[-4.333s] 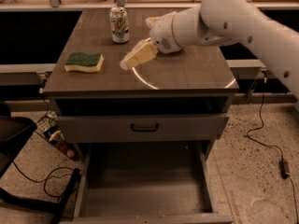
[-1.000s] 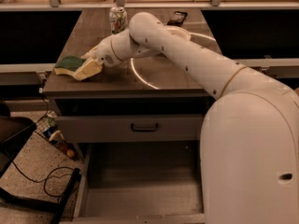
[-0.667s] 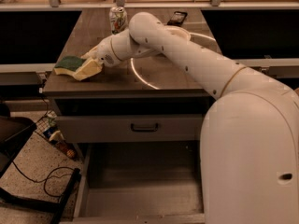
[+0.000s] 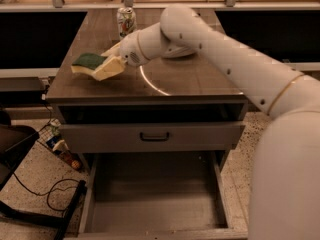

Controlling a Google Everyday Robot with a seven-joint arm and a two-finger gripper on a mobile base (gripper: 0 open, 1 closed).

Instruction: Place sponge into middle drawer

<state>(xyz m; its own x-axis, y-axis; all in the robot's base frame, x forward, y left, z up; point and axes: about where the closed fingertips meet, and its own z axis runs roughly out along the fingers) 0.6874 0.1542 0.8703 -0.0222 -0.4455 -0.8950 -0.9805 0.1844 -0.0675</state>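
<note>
The sponge (image 4: 88, 62), pale yellow with a dark green face, is at the left part of the cabinet top (image 4: 190, 79), held slightly tilted. My gripper (image 4: 106, 67) is at the sponge's right end, its cream fingers (image 4: 111, 69) shut on it. My white arm reaches in from the right across the top. Below, the middle drawer (image 4: 155, 204) is pulled out, a wide grey box with a bare floor, directly under the front edge of the cabinet.
A drink can (image 4: 125, 20) stands at the back of the top, behind the gripper. A shut grey drawer front with a dark handle (image 4: 154, 136) sits above the open drawer. A black chair base (image 4: 20, 149) and cables (image 4: 50, 194) lie on the floor to the left.
The gripper has closed on the sponge and moved it a little up and to the right from where it lay at the left edge of the top.
</note>
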